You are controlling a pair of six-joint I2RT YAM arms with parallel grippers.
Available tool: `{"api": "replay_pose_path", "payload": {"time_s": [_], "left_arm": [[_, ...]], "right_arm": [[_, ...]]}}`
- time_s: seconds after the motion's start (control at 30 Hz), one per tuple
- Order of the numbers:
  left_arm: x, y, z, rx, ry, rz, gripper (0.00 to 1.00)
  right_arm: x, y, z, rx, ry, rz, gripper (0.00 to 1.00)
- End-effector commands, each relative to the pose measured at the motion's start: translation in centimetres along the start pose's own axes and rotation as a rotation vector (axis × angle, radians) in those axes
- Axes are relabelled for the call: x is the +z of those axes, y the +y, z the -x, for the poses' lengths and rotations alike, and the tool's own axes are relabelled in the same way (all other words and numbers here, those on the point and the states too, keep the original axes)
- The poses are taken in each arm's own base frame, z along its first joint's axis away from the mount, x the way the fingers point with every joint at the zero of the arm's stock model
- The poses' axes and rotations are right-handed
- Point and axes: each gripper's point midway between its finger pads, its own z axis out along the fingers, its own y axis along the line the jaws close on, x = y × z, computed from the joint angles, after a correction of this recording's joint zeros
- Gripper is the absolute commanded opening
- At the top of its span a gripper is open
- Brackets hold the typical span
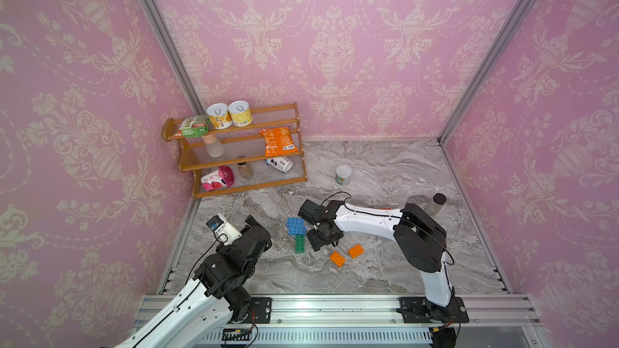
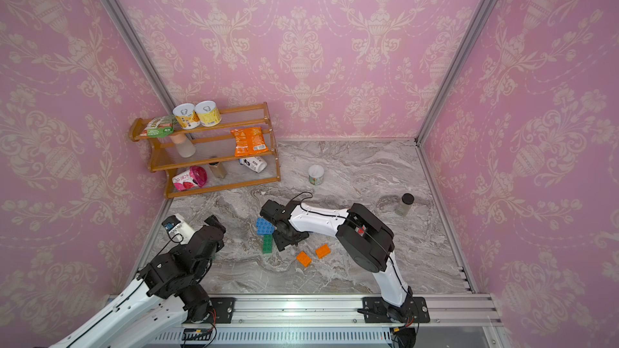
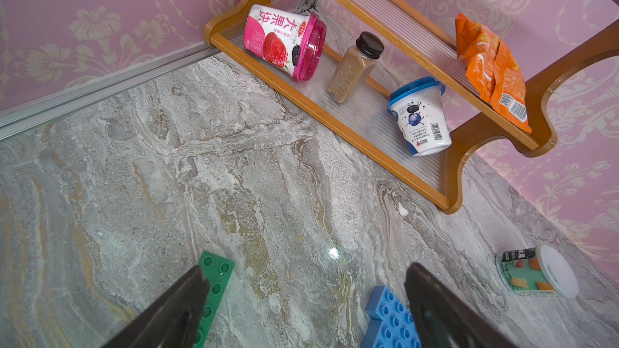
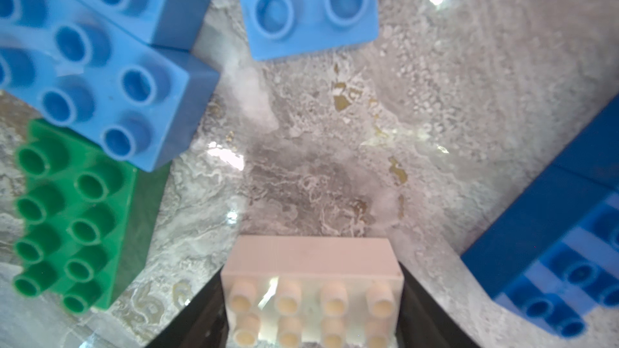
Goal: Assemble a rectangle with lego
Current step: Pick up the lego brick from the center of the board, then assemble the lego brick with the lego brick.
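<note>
In both top views the lego lies mid-table: light blue bricks [image 1: 296,225] [image 2: 264,227], a green brick [image 1: 300,244] just in front of them, and two orange bricks [image 1: 337,258] [image 1: 356,251] to the right. My right gripper [image 4: 311,277] points down beside the blue and green bricks, shut on a white brick [image 4: 313,272] by its short ends, just above the table. Around it in the right wrist view lie light blue bricks [image 4: 100,71], the green brick [image 4: 73,215] and a dark blue brick [image 4: 552,246]. My left gripper [image 3: 308,271] stands open and empty left of the bricks.
A wooden shelf [image 1: 248,148] with tins, cups, a bottle and an orange snack packet stands at the back left. A lidded cup [image 1: 343,174] sits behind the bricks and a dark-capped bottle [image 1: 437,204] at the right. A metal rail [image 1: 335,306] runs along the front edge.
</note>
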Motion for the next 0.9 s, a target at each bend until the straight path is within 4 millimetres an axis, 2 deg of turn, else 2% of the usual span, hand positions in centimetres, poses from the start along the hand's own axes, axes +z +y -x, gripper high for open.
{"api": "replay_pose_path", "payload": {"time_s": [0.0, 0.13, 0.3, 0.5, 0.7, 0.87], "left_arm": [[0.3, 0.7, 0.0, -0.003, -0.02, 0.027, 0.94], [0.3, 0.4, 0.1, 0.009, -0.02, 0.019, 0.94], [0.3, -0.6, 0.2, 0.066, -0.012, 0.012, 0.94], [1.0, -3.4, -0.5, 0.173, 0.034, -0.01, 0.97], [2.9, -5.3, -2.0, 0.214, 0.112, -0.001, 0.99], [5.1, -6.8, -2.8, 0.215, 0.185, 0.004, 0.99]], "right_arm": [[-0.3, -0.2, 0.2, 0.02, 0.012, -0.005, 0.61], [-1.8, -0.4, 0.4, 0.053, -0.012, -0.005, 0.52], [-5.7, -0.9, 1.7, 0.095, -0.118, 0.01, 0.49], [-8.4, -4.2, 3.0, 0.249, -0.212, 0.0, 0.46], [-8.5, -8.7, 3.2, 0.376, -0.236, -0.064, 0.46], [-7.5, -10.7, 3.2, 0.447, -0.224, -0.085, 0.46]]}}
